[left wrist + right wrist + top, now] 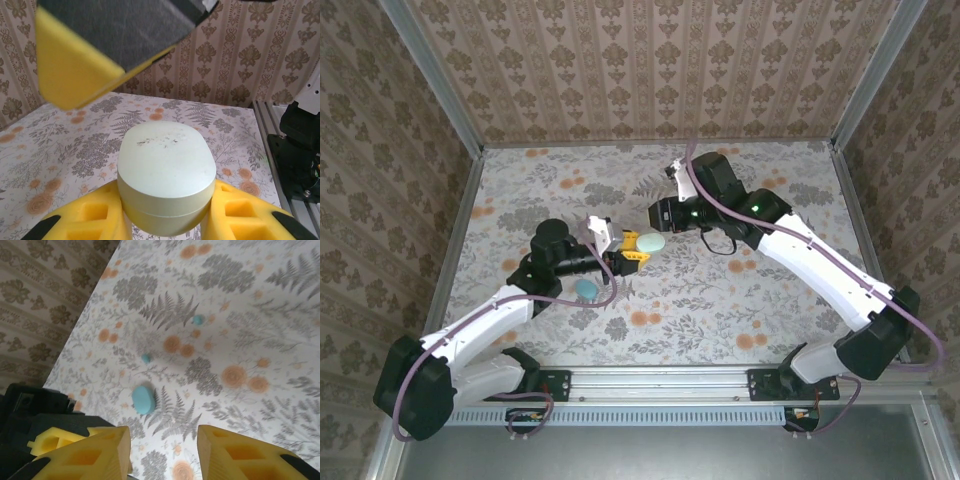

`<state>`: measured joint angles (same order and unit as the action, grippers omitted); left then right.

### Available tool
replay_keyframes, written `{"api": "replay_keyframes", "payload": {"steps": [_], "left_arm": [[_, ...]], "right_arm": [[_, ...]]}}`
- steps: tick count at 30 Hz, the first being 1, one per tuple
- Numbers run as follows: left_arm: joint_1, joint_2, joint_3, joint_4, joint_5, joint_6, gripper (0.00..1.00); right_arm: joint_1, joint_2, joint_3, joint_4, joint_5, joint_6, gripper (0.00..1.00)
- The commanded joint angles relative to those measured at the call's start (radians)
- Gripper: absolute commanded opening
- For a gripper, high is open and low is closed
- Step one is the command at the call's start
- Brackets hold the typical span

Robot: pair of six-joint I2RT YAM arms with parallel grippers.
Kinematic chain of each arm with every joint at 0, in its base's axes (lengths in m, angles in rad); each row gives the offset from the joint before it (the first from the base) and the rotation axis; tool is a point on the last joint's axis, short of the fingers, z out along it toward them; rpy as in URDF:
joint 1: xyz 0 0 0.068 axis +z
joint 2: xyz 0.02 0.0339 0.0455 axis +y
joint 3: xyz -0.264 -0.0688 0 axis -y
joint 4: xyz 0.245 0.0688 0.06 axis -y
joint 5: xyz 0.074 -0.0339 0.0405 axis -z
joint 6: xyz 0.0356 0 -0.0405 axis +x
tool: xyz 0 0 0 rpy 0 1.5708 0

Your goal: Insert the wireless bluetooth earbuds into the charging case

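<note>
Charging case [166, 170], pale mint, is gripped between the yellow fingers [95, 217] of the left gripper [165, 220], over the floral table [65, 150]. The right gripper [164, 437] is held with jaws parted and empty. On the table beyond it are seen a blue oval piece [143, 399], one blue earbud [145, 358] and a second earbud [198, 319].

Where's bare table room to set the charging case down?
Bare table lies far left, between back wall and left arm, and near centre ahead of the rail. Crowded mid-table: left gripper clamping the charging case, right gripper, blue oval.
</note>
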<state>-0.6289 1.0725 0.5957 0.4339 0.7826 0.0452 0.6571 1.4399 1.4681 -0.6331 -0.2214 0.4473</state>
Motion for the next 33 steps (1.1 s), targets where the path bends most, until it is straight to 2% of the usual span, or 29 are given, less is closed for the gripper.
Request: {"api": "replay_keyframes", "payload": {"steps": [1,6,11,17,26,30,33], "left_arm": [[-0.008,0.008,0.043,0.006,0.024,0.003,0.05],[-0.006,0.023,0.047,0.026,0.013,-0.012,0.05],[-0.002,0.038,0.049,0.035,-0.02,-0.024,0.05],[0.003,0.044,0.037,0.096,-0.035,-0.056,0.05],[0.009,0.044,-0.003,0.212,-0.061,-0.117,0.05],[0.011,0.045,-0.011,0.223,-0.068,-0.123,0.05],[0.011,0.044,-0.019,0.232,-0.081,-0.13,0.05]], "right_arm": [[0.003,0.004,-0.013,0.008,-0.096,0.024,0.41],[0.002,-0.041,-0.086,0.014,-0.093,0.046,0.42],[-0.032,-0.146,-0.167,0.062,-0.09,0.127,0.5],[-0.048,-0.194,-0.262,0.193,-0.169,0.263,0.56],[-0.048,-0.152,-0.331,0.347,-0.298,0.413,0.61],[-0.048,-0.131,-0.362,0.46,-0.372,0.495,0.57],[-0.049,-0.114,-0.385,0.527,-0.411,0.547,0.41]]}}
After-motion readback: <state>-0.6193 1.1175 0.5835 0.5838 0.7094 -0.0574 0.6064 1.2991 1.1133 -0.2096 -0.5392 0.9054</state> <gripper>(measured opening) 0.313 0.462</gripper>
